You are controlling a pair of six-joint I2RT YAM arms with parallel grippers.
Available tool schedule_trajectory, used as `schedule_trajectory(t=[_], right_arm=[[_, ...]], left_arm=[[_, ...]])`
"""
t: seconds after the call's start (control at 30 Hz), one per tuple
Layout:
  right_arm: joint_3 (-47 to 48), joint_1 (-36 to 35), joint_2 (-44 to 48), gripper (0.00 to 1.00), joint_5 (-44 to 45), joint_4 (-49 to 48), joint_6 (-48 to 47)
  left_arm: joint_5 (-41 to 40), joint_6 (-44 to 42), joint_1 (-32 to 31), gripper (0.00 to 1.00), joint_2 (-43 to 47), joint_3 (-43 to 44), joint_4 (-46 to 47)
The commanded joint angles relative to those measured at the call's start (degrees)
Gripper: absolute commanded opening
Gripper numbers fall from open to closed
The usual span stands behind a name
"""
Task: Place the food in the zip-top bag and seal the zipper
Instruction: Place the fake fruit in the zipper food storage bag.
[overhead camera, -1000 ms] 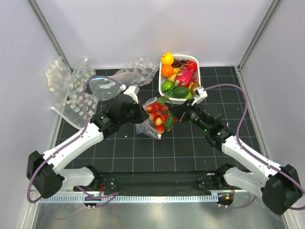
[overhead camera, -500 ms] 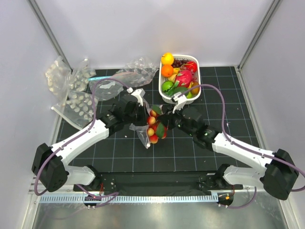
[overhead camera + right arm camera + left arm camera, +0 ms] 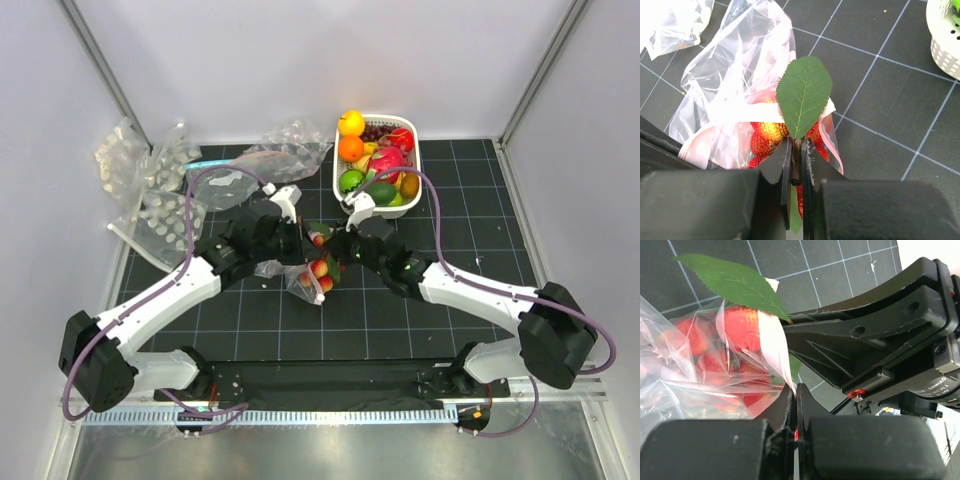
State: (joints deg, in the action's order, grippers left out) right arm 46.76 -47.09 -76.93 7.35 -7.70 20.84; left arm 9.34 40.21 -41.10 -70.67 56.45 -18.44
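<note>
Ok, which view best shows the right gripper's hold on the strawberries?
Right wrist: the right gripper is shut on the stem of the strawberries, just below the leaf. Left wrist shows that gripper side-on, its tip at the leaf's base, the stem unseen. Top external shows it too small to judge.

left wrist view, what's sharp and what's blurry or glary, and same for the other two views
Left wrist view: the leaf and grid mat are crisp, the strawberries hazy behind the bag film, the left pincer a dark soft mass near the lens. Right wrist view: leaf sharp, white glare on the bag's folds, right pincer blurred. Top view: even light, faint shadows.
</note>
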Motion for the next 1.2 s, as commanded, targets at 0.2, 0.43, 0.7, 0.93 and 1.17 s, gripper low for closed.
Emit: schedule_trajectory(t=[0.2,0.43,0.7,0.93,1.17], right_arm=[[2.98,0.07,1.34,0.01,11.88,2.87,2.62],[3.51,0.86,2.13,0.01,16.2,5.77,4.12],[-2.02,-1.15,6.87,0.01,5.66,-4.94,1.75],[-6.07,-7.66,10.21,0.01,4.15,-13.65,-4.49],[-8.7,-8.19,11.45,0.01,7.32,-17.34,-4.32]], left_arm=[[3.23,-0.3,-0.12,0.0,3.26,0.24,4.46],[0.51,-1.27,-0.21,0.0,3.35,0.68,2.71],[-0.65,-1.8,-0.73,0.0,1.33,1.74,1.38],[5.67,1.27,-0.73,0.0,0.54,-0.19,6.91],[15.96,4.97,-0.73,0.0,-1.93,0.07,11.31]])
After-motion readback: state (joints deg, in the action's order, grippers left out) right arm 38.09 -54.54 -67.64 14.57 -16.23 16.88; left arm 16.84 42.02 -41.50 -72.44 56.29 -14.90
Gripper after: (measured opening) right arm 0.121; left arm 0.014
